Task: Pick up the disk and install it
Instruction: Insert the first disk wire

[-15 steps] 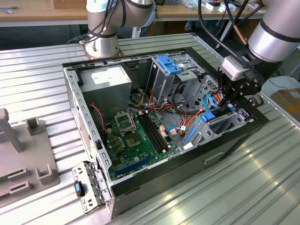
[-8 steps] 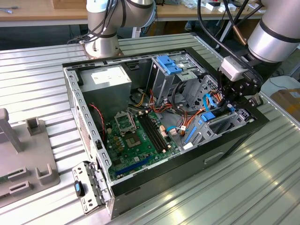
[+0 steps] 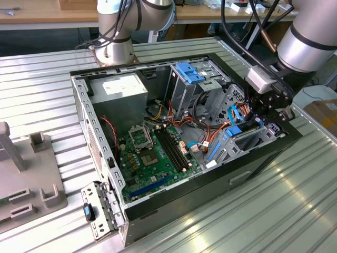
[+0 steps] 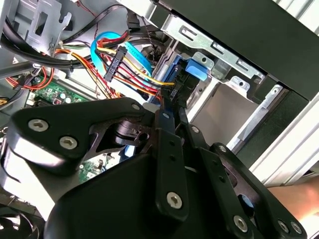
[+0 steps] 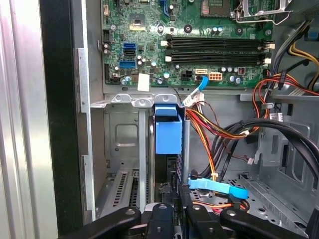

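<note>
1. Black metal linkage of the gripper [image 3: 261, 117] reaches down into the corner of the open computer case [image 3: 84, 113] nearest the exterior view's right. In the second wrist view its fingers [image 4: 168, 130] are drawn close together on a thin dark edge; that looks like the disk, though I cannot tell for sure.
2. Standing on edge in a metal bay just beyond the gripper, the disk [image 5: 167, 133] shows in the first wrist view as a dark slab with a bright blue plastic rail on its end. In the exterior view its blue rail [image 3: 233, 129] peeks out beside the gripper.
3. Beside the disk runs a bundle of red, yellow and orange wires [image 5: 212, 127], with a flat blue cable [image 5: 218, 187] lying across them near the gripper.
4. Further in lies the green motherboard [image 3: 150, 158].
5. At the far end stand the tall grey cage with a light-blue latch [image 3: 190, 73] and the grey box with a white label [image 3: 120, 89].
6. Ribbed metal table [image 3: 274, 211] carries the case.
</note>
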`<act>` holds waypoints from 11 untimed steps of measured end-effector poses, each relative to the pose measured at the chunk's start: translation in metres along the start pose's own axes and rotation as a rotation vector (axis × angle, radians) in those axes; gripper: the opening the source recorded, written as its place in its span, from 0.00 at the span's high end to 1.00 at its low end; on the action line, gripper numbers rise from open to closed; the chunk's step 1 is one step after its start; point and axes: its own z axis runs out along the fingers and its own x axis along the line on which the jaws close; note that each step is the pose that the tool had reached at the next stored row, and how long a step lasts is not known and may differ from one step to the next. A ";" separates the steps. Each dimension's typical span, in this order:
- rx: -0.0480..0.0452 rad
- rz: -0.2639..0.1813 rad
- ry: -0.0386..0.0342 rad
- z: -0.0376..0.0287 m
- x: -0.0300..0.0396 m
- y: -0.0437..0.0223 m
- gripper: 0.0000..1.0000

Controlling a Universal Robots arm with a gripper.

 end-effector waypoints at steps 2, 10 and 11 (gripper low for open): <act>-0.0001 0.000 0.0002 0.0001 0.0006 0.0004 0.84; -0.0001 0.000 0.0003 0.0023 0.0012 0.0008 0.84; 0.0000 0.000 0.0002 0.0026 0.0012 0.0009 0.84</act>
